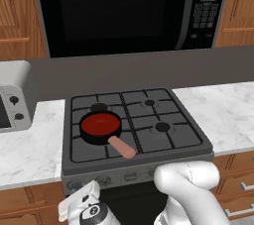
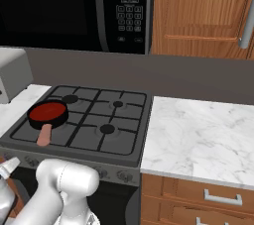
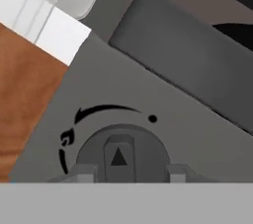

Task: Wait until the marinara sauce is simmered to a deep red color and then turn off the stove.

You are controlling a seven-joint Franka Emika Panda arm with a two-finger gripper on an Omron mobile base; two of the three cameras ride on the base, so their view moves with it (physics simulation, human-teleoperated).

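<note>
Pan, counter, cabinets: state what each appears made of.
Pan: black, matte, probably coated metal; its handle looks like smooth pinkish plastic. Counter: white with grey veining, marble-like, polished. Cabinets: reddish-brown with visible grain, so wood or wood veneer.

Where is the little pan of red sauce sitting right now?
The marinara sauce sits in a small black pan on the front-left burner of the stove, its pinkish handle pointing toward the front knobs, with the toaster oven on the counter to its left.
</note>
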